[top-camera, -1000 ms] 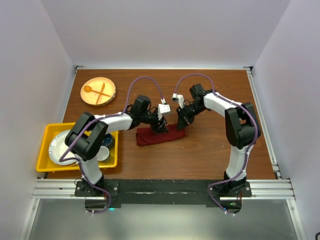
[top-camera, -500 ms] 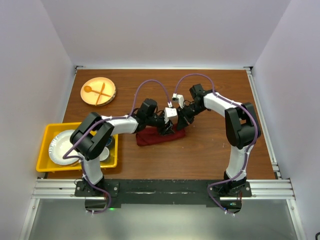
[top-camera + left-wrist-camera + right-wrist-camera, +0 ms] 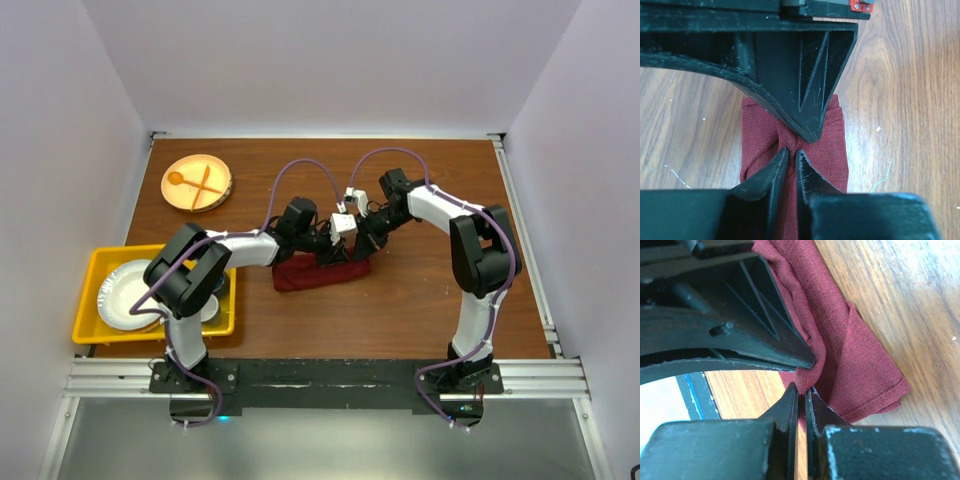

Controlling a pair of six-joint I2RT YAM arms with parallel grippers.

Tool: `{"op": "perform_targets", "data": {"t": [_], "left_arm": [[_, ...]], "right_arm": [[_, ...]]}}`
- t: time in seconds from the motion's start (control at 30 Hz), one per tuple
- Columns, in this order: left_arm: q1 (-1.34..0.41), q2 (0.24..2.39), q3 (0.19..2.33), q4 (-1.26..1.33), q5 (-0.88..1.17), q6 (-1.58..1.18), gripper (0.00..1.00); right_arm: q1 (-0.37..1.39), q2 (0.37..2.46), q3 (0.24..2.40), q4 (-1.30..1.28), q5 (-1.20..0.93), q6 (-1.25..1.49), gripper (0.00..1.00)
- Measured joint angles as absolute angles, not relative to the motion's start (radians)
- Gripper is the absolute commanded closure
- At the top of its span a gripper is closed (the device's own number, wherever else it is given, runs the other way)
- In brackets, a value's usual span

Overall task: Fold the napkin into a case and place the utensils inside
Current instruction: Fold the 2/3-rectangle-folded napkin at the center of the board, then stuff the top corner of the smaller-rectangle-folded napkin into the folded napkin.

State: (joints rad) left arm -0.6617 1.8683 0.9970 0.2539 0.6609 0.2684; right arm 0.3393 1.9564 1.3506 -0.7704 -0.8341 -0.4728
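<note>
Your napkin (image 3: 298, 277) is folded down to a narrow maroon band and lies flat on the wooden desk (image 3: 430, 300), to the right of the yellow bin (image 3: 80, 318) and clear of it, its long side running left to right. Both arms reach in over the end of the band farther from the bin, and their wrists nearly meet there.

Your left gripper (image 3: 333, 256) is down on the cloth. In its wrist view the left gripper (image 3: 794, 146) has its fingers pressed together on a small ridge of fabric, which bunches into creases where the tips meet. The rest of the napkin (image 3: 832, 145) spreads out beneath on the wood grain.

Your right gripper (image 3: 358, 250) sits just beside it, farther again from the bin. Its wrist view shows the right gripper (image 3: 805, 382) squeezed almost fully together, pinching a thin fold at the edge of the napkin (image 3: 860, 360). The layered corner of the cloth fans out past the tips.

In the bin you can see a white plate (image 3: 118, 298), partly hidden under your left arm. Beyond the bin, toward the far edge of the desk, a round wooden plate (image 3: 218, 170) holds an orange spoon (image 3: 178, 180) and an orange fork (image 3: 206, 183), which lie crossed.
</note>
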Motion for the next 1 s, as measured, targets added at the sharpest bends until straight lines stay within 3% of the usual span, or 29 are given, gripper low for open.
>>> {"op": "perform_targets", "data": {"t": [0.13,0.27,0.3,0.4,0.5,0.7,0.73,0.87,1.0], "left_arm": [[-0.662,1.869,0.997,0.255,0.661,0.244,0.8],[-0.662,1.884,1.009,0.255,0.665,0.226,1.0],[-0.662,1.888,1.014,0.25,0.67,0.225,1.0],[-0.662,1.889,1.023,0.234,0.676,0.223,1.0],[-0.662,1.889,1.026,0.196,0.677,0.223,1.0],[-0.662,1.889,1.023,0.158,0.677,0.199,1.0],[-0.662,1.889,1.021,0.157,0.676,0.19,1.0],[-0.663,1.888,0.996,0.169,0.672,0.148,1.0],[-0.664,1.886,0.956,0.214,0.666,0.103,1.0]], "right_arm": [[0.339,1.957,1.351,-0.772,-0.845,-0.476,1.0],[0.337,1.957,1.351,-0.773,-0.852,-0.482,1.0],[0.336,1.957,1.351,-0.774,-0.851,-0.484,0.89],[0.333,1.957,1.351,-0.778,-0.852,-0.488,0.7],[0.329,1.956,1.35,-0.769,-0.851,-0.47,0.68],[0.307,1.942,1.333,-0.7,-0.845,-0.376,0.8],[0.305,1.933,1.322,-0.683,-0.838,-0.355,0.88],[0.302,1.877,1.29,-0.624,-0.77,-0.298,1.0],[0.315,1.837,1.258,-0.572,-0.717,-0.27,1.0]]}}
